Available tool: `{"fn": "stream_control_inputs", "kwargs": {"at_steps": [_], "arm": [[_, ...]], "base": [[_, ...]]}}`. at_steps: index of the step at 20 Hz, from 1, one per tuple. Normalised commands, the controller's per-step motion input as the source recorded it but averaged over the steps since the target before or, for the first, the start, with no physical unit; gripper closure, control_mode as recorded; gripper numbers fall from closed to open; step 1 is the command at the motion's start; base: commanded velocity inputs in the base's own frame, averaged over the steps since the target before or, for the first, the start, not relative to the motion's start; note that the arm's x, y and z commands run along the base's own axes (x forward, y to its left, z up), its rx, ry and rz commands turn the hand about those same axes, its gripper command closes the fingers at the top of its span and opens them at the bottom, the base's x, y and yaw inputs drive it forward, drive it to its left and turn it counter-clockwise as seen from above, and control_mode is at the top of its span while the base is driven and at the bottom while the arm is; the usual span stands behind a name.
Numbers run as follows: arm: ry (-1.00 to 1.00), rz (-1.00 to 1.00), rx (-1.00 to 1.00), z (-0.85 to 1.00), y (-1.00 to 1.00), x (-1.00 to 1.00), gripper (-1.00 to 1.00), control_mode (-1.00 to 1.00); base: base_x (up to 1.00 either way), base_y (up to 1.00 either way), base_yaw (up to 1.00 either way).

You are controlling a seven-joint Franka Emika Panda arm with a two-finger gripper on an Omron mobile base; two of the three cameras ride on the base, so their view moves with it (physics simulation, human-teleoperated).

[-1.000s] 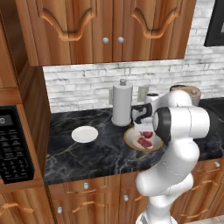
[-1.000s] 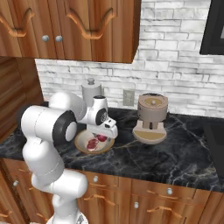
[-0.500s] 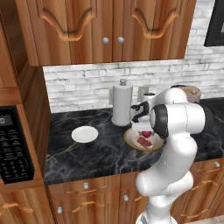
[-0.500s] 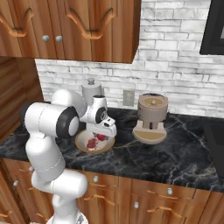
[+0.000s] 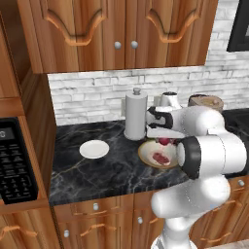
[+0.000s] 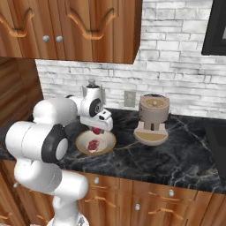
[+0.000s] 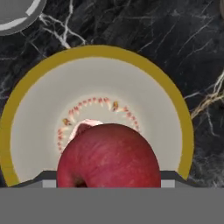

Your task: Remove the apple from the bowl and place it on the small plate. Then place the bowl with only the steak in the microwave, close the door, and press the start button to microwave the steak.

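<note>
Over the kitchen counter, the apple (image 7: 109, 155) is gripped by the hand (image 6: 98, 129) above the bowl (image 5: 146, 154); the small plate (image 5: 94, 149) is seen well left.

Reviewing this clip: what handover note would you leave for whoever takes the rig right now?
Gripper: shut on the apple, low over the bowl.
Steak: also in the bowl.
Small plate: on the counter left of the bowl, with the microwave further left.
Done: apple gripped.
Left: apple onto plate, bowl into microwave, close door, press start.
</note>
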Motion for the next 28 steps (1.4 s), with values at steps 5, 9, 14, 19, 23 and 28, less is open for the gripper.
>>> {"fn": "stream_control_inputs", "kwargs": {"at_steps": [5, 9, 14, 19, 23, 28], "arm": [[-0.14, 0.0, -0.02, 0.79, 0.77, -0.63, 1.0, -1.0], [-0.05, 0.02, -0.06, 0.59, 1.0, -0.19, 1.0, -1.0], [0.0, 0.09, -0.06, 0.31, 0.99, 0.0, 1.0, -1.0], [0.0, 0.19, -0.01, 0.02, 0.85, 0.07, 1.0, -1.0], [0.0, 0.21, 0.0, 0.0, 0.59, 0.16, 1.0, -1.0], [0.04, 0.18, 0.0, -0.34, 0.43, 0.39, 1.0, -1.0]], "base": [[0.0, 0.0, 0.0], [0.0, 0.0, 0.0], [0.0, 0.0, 0.0], [0.0, 0.0, 0.0], [0.0, 0.0, 0.0], [0.0, 0.0, 0.0]]}}
